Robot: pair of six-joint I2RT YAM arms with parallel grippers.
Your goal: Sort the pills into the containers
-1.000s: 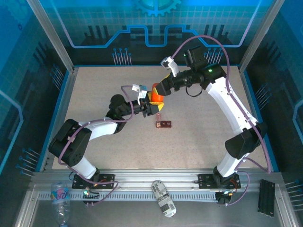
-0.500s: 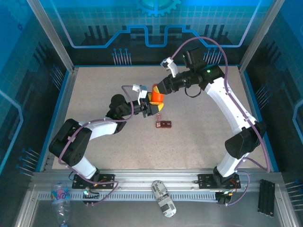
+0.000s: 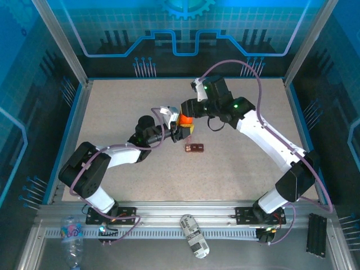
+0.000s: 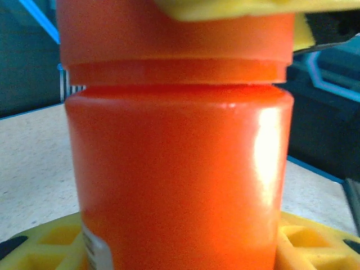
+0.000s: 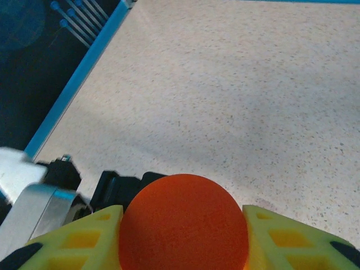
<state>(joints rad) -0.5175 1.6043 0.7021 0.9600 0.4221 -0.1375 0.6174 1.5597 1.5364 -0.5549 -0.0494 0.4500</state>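
An orange pill bottle stands upright above the table's middle, held between both arms. My left gripper is shut on its body, with yellow fingers at either side of the base. My right gripper comes from above and is shut on the orange cap, yellow fingers pressed to both sides. The cap is still seated on the bottle. The containers, a small flat dark maroon box, lie on the table just in front of the bottle. The pills are hidden.
Speckled beige table with blue edging and frame posts around it. On the near rail lie a clear plastic bottle, a white cylinder and a black strip.
My right arm turned above the bottle and its jaws closed onto the cap. The left arm lowered a little, still holding the bottle.
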